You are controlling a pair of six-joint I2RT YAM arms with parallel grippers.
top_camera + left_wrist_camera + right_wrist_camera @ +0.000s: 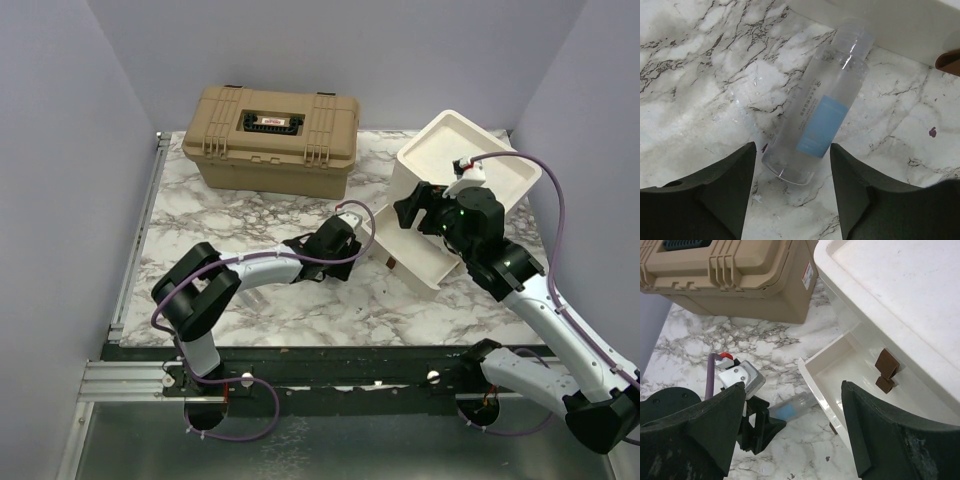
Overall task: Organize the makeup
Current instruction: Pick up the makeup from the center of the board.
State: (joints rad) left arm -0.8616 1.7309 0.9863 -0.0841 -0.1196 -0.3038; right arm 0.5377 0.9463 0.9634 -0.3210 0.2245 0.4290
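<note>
A pale clear cylindrical tube with a light-blue label lies on the marble table, its cap end pointing at the white box with drawers. It also shows in the right wrist view. My left gripper is open, low over the table, its fingers on either side of the tube's bottom end without touching it. My right gripper is open and empty, held above the box's open drawer. The black brushes are out of view.
The big tan latched case stands at the back left of the table. The white box is tilted at the back right, with brown handles on its front. The pulled-out drawer reaches toward the left gripper.
</note>
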